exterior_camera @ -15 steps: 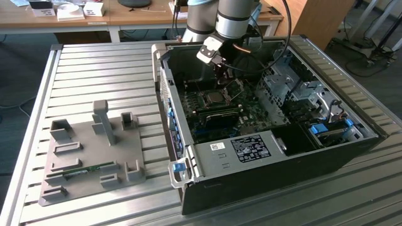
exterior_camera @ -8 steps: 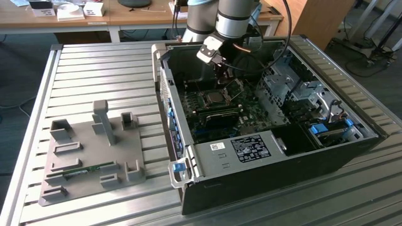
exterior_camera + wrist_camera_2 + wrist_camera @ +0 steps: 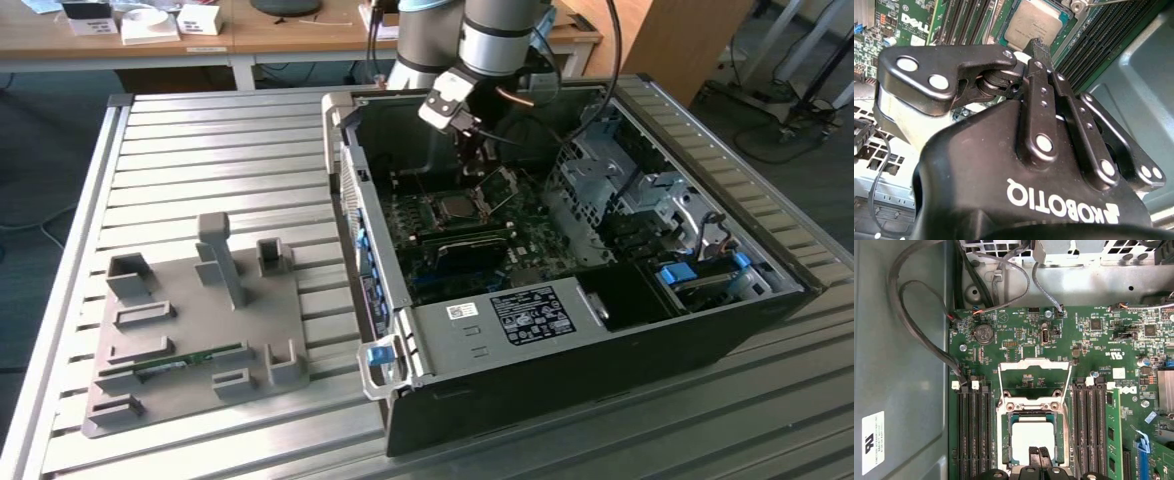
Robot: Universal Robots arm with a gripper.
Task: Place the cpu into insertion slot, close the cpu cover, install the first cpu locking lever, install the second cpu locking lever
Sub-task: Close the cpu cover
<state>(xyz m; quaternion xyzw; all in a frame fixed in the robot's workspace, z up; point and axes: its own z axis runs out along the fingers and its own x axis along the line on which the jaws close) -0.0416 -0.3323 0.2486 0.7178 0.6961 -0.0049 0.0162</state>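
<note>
Inside the black computer case [image 3: 601,370], which stands on the slatted metal table [image 3: 200,140], the cpu [image 3: 1029,436] lies flat in the insertion slot [image 3: 1005,437], silver top up. The cpu cover [image 3: 1034,364] stands raised on its hinged edge (the green motherboard [image 3: 1094,355] shows through its window), clear of the chip. The gripper [image 3: 1039,454] hangs over one edge of the cpu. In both wrist views its fingers [image 3: 1034,50] are drawn together with nothing between them. Contact between fingertips and chip cannot be determined. Long memory slots [image 3: 971,435] flank the socket on both sides. On the exterior view's left, a grey fixture plate [image 3: 200,330] sits on the table, well apart from the case.
</note>
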